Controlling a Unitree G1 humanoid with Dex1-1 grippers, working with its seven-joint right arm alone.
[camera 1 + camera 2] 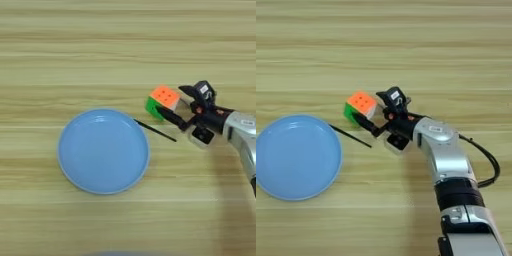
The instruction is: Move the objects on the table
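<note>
Right of the round blue plate (pixel 103 151) on the wooden worktop (pixel 75 60), colour-puzzle cube (pixel 163 101) between the spread pincer (pixel 174 103) fingers, thin black stick (pixel 155 130) between plate and cube, small white-rimmed black block (pixel 202 136) under the wrist.

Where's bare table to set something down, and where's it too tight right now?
Bare wood spans the table above the cube, and the strip below the blue plate toward the near edge. Crowded: right of the plate, where the thin black stick, cube, a small block and the end effector cluster.
</note>
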